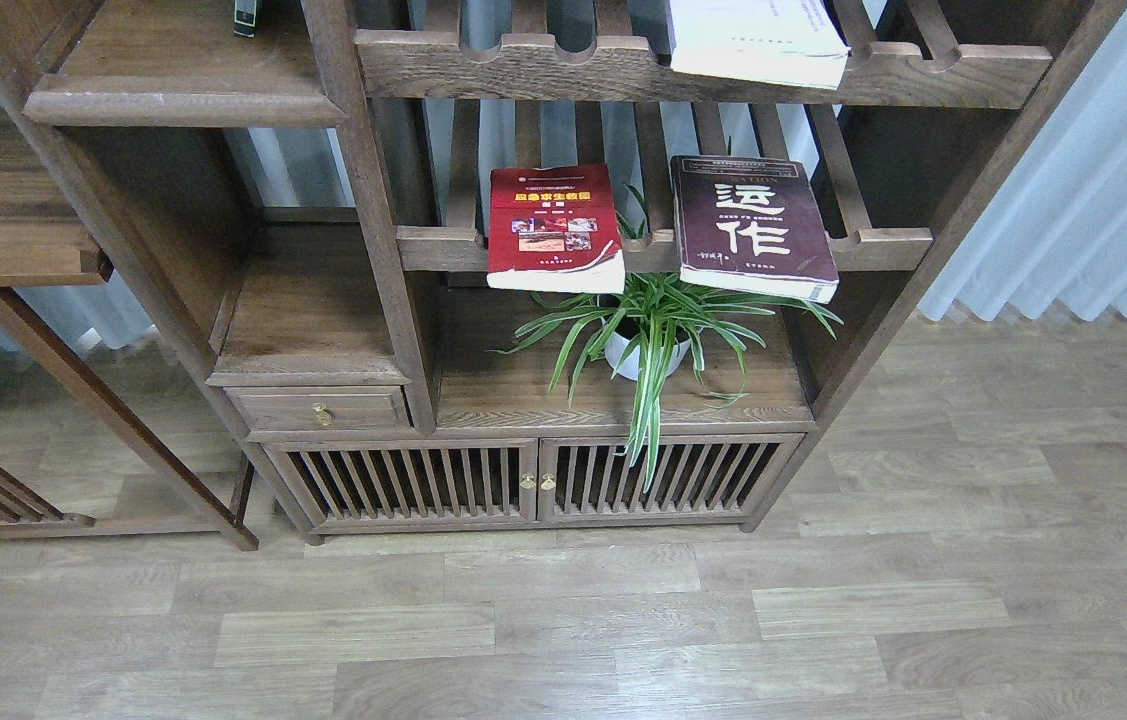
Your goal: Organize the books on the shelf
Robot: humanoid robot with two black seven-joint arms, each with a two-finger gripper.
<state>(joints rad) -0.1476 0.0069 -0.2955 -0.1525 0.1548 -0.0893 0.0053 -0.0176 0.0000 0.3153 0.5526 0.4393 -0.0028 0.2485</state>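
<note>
Although the brief place for everything would be counted from the jaws, neither arm shows in the head view, so I cannot tell if the jaws are spread or pressed together, and I can only give places inside the cabinet.

At the far left, high up, is the shelf (173, 75), a solid flat plank of dark-brown wood with a rounded moulded front edge. Its surface looks smooth and hard, so a book should slide on it easily.

Further right, on the lower slatted rack (443, 248), lies the red book (553, 225), flat, cover up, with yellow title and small photos. Its front edge hangs over the notched rail. It is a thick paperback; I judge it moderately heavy, with a soft cover that bends and a glossy face that may slip. The overhanging edge seems the best place to take hold, pinching the whole block of pages.

Below and between the books stands a potted plant (648, 330) with long thin leaves, easily disturbed.

To its right, on the same rack, lies the maroon book (751, 225) with large white characters, also flat and overhanging, and a little turned. It looks thickest, so probably heaviest.

On the upper rack, the white book (758, 40) lies flat, partly cut by the top edge of the view, its paper edge over the rail.
</note>
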